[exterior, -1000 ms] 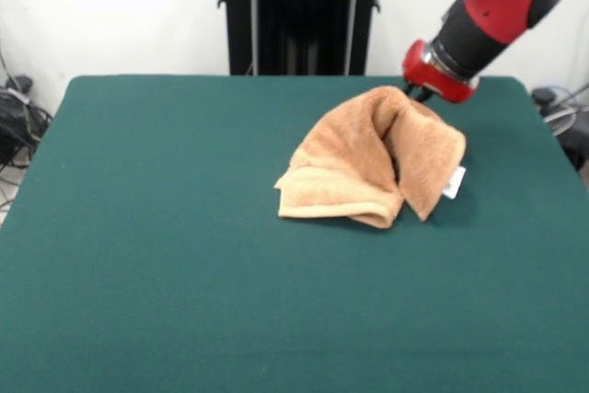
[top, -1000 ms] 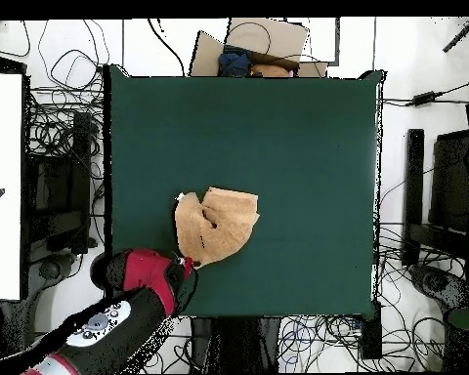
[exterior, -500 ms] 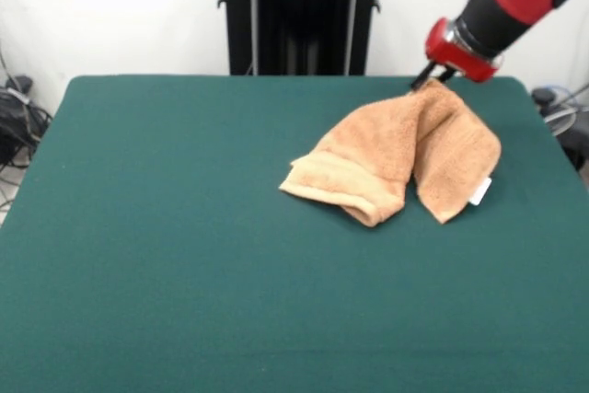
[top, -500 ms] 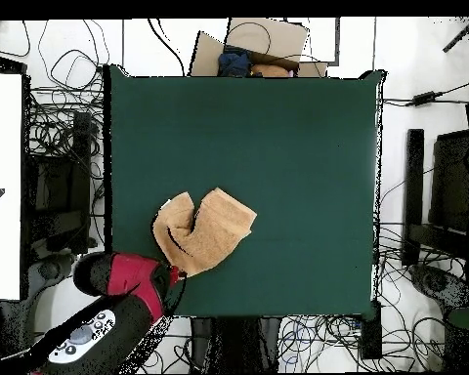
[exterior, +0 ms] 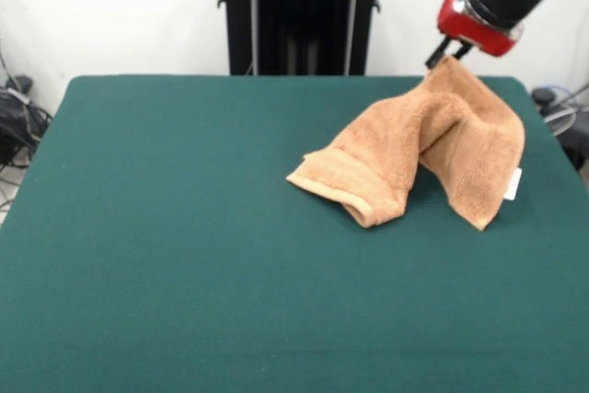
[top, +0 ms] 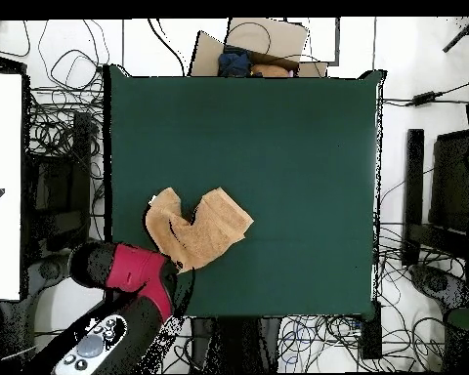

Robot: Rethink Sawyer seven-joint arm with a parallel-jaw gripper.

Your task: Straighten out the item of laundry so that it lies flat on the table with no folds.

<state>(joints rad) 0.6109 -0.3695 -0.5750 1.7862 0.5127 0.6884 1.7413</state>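
In the front view, we are in the middle of pulling the towel (exterior: 419, 156) open. The gripper (exterior: 448, 52) is pinching the top of the towel near the far right corner of the counter (exterior: 166, 227), and the cloth hangs down from it in two folded flaps. One flap lies toward the middle of the counter, and the other, with the small white tag (exterior: 513, 183), sits near the right edge. We think the next move should keep dragging the towel the same way until the folds slide open, then lay it down flat. Half a second ago the gripper was lower and closer to the middle, and the towel was more bunched up; now it is stretched longer. In the overhead view, the towel (top: 194, 227) lies near the bottom left corner of the counter (top: 297, 146) in a heart-like shape, with the gripper (top: 178, 270) holding its lower point. Since the earlier picture, the left flap has spread further toward the left edge.
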